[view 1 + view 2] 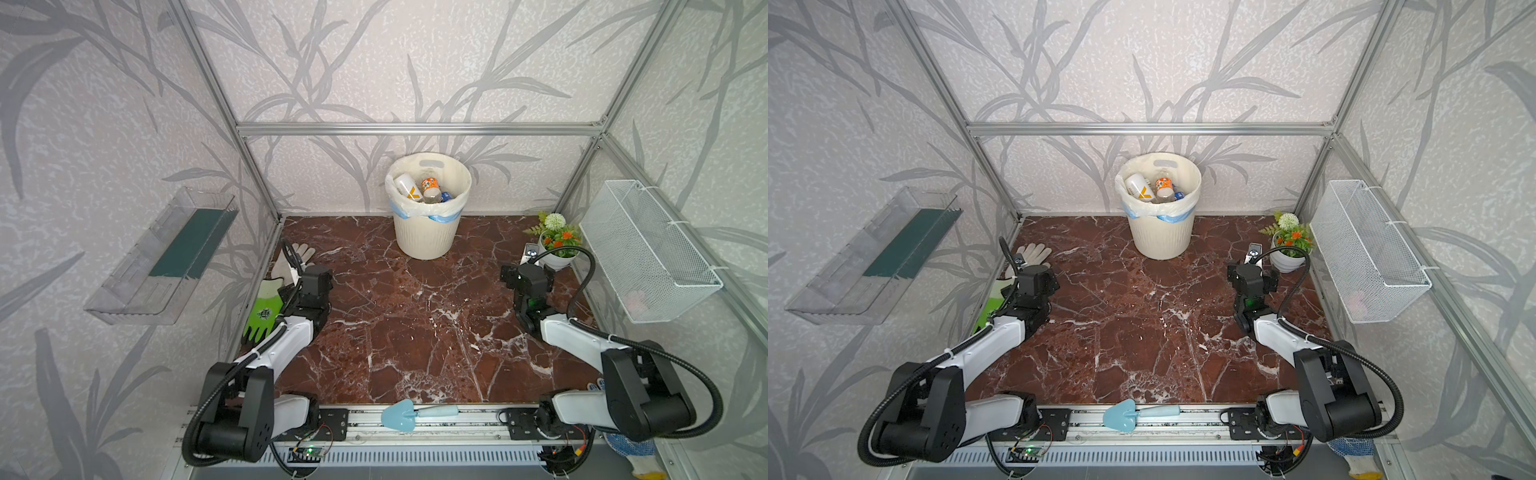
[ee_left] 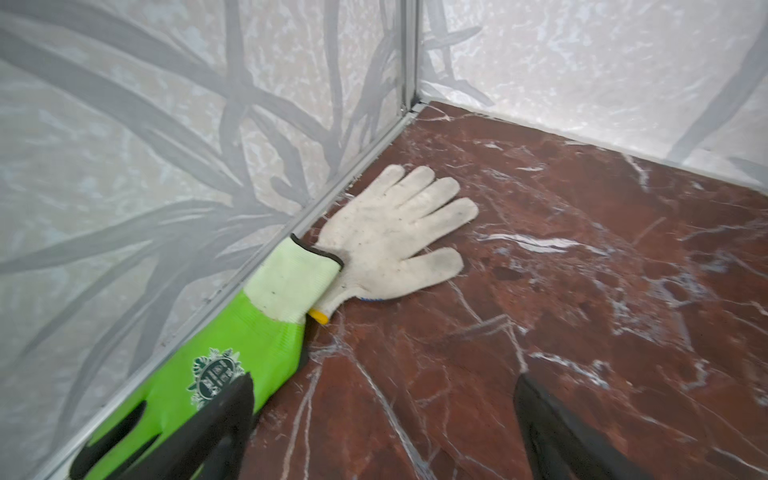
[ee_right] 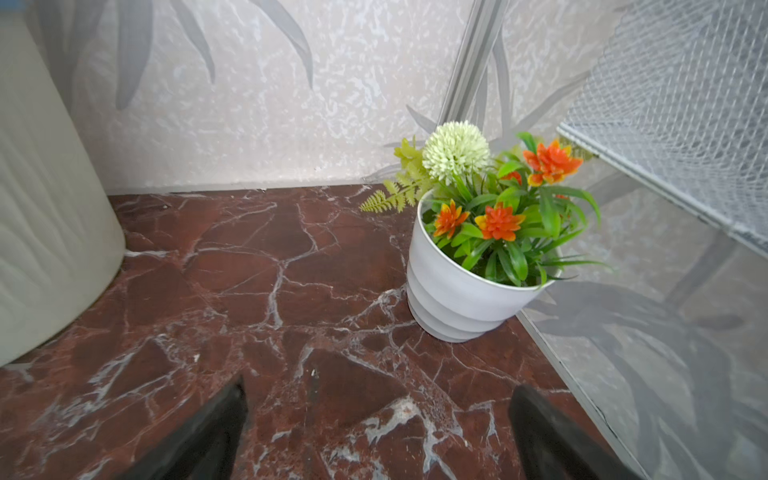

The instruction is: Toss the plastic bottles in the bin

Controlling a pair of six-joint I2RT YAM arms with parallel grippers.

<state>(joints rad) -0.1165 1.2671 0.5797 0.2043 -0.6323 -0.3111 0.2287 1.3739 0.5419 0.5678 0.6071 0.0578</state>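
A cream bin (image 1: pixel 428 237) stands at the back edge of the red marbled table (image 1: pixel 415 324). Several bottles (image 1: pixel 419 189) lie heaped inside it. The left end effector (image 2: pixel 382 440) hangs wide open and empty over the table, beside a green glove (image 2: pixel 232 357) and a white glove (image 2: pixel 390 232). The right end effector (image 3: pixel 374 440) is also wide open and empty, near a flower pot (image 3: pixel 453 291).

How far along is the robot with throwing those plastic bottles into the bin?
Seemingly finished. Done: several clear plastic bottles lie inside the cream-white ribbed round bin. In hand: nothing; both arms' jaws stand open and empty. Left: no bottle shows on the red-brown marble tabletop, just things like a green glove, a white knitted glove and a white flower pot.
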